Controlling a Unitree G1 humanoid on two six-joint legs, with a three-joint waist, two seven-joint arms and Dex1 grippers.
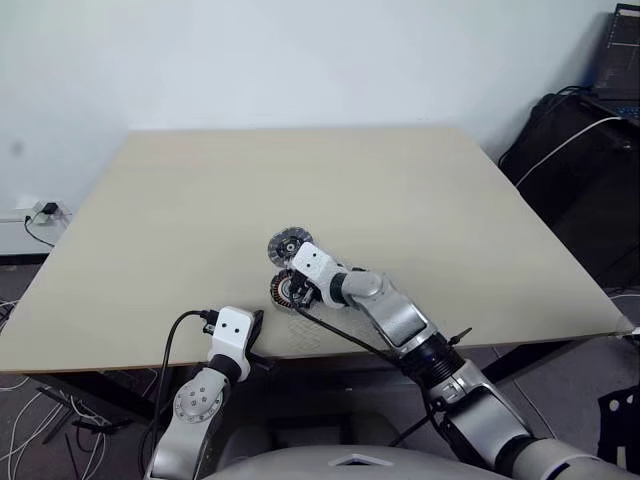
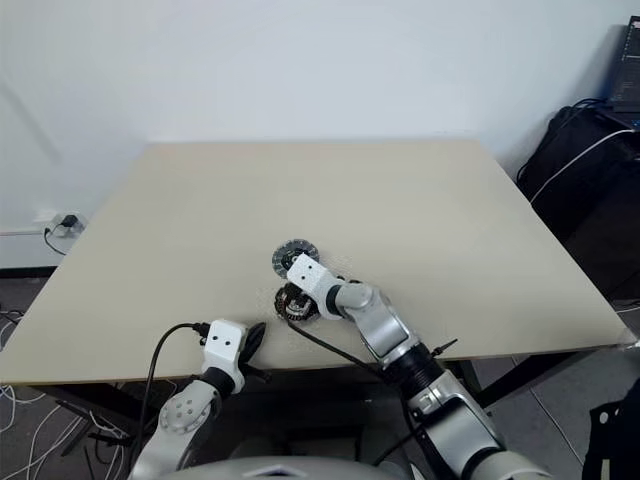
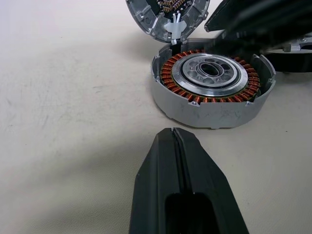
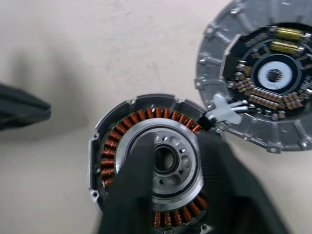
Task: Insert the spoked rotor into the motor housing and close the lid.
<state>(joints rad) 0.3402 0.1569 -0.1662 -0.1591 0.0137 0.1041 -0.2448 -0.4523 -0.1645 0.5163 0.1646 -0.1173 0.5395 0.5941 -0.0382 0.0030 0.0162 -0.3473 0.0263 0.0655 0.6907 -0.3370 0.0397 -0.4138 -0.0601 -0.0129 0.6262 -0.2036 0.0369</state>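
Observation:
The motor housing [image 3: 209, 109], a round grey shell with a ring of copper windings, lies near the table's front edge. Inside the windings sits the silver rotor [image 3: 210, 73], lying flat with holes around its hub. The lid [image 4: 263, 78] lies open beside the housing with its dark circuit-board face up. A white connector [image 4: 223, 111] joins the two. My right gripper [image 4: 175, 141] hovers over the housing, its fingers [image 4: 131, 185] spread either side of the rotor's hub and holding nothing. My left gripper [image 3: 175, 141] is shut and empty, just short of the housing.
The beige table [image 1: 200, 200] stretches away behind the parts. A black cable [image 1: 335, 335] runs along my right arm near the front edge. Dark bags and a laptop [image 1: 600, 100] stand off the table at the right.

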